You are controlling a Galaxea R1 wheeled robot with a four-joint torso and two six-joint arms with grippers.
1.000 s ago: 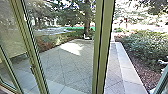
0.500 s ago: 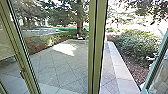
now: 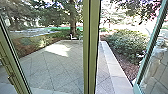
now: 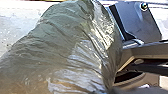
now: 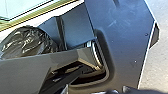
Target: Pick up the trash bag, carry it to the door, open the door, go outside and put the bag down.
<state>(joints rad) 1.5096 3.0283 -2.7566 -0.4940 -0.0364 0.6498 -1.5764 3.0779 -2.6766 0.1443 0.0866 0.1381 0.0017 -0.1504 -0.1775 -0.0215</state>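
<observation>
Door post (image 3: pixel 90 45) at 12 o'clock, shrub (image 3: pixel 127 45) at 1 o'clock. Trash bag (image 4: pixel 75 45) bulging. Both grippers: opening cannot be told.

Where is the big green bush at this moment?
The bush stands on the right of the head view, beyond the pale edging of the paved yard.

Trash bag (image 4: pixel 75 45): glossy plastic, v. wrinkled; paving (image 3: pixel 60 70) matt.

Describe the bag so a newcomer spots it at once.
Start at the robot's wide dark plate in the right wrist view. Past the jointed bar beside it bulges the bag. Its dark plastic is crinkled and glossy, while plate and bar are smooth.
</observation>
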